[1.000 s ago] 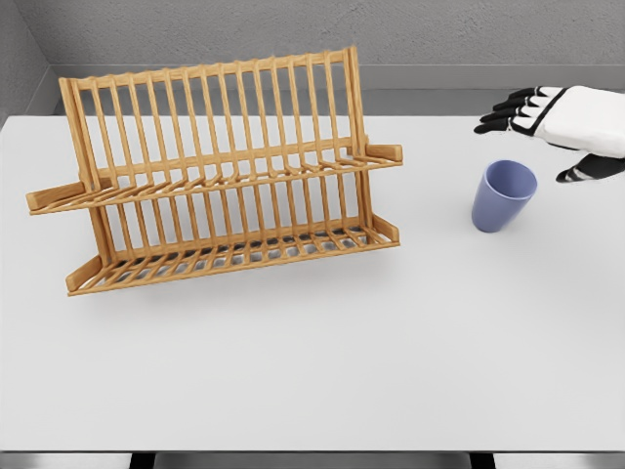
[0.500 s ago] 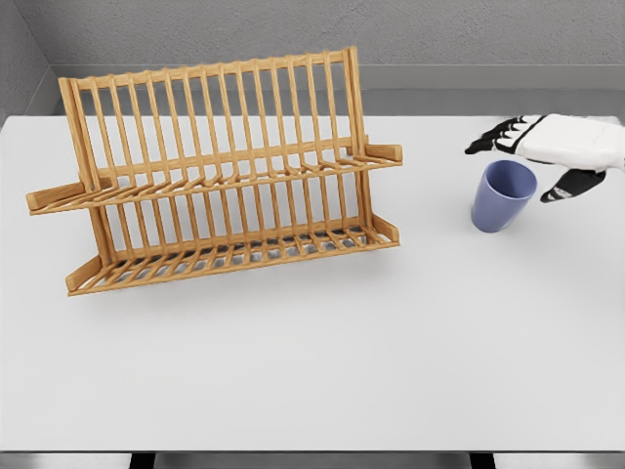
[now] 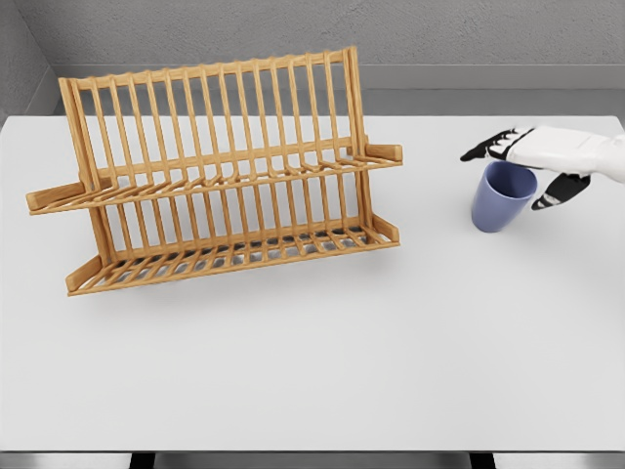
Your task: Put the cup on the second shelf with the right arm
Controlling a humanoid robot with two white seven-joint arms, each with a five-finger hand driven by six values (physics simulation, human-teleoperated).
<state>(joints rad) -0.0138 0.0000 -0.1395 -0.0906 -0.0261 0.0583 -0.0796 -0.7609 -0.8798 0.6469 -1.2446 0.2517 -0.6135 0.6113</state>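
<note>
You see the right hand [image 3: 547, 161] hovering fingers spread over the upright blue cup [image 3: 503, 196] near the table's [image 3: 312, 371] right edge, well apart from the wooden rack [image 3: 220, 166].

— What colours show on the bench [image 3: 312, 371]?
— The bench itself is plain white, unpatterned. The dish rack [image 3: 215, 166] is warm honey-brown wood, its slats forming a pattern of even stripes.
— And the cup [image 3: 502, 198]?
— Solid periwinkle blue, slightly darker inside the rim, with no markings.
— The robot hand [image 3: 547, 156]?
— White shell across the back, black on the fingers [image 3: 485, 151] and at the joints.
— Behind it all?
— A mottled grey wall [image 3: 439, 34] with a paler grey band along its base.
</note>
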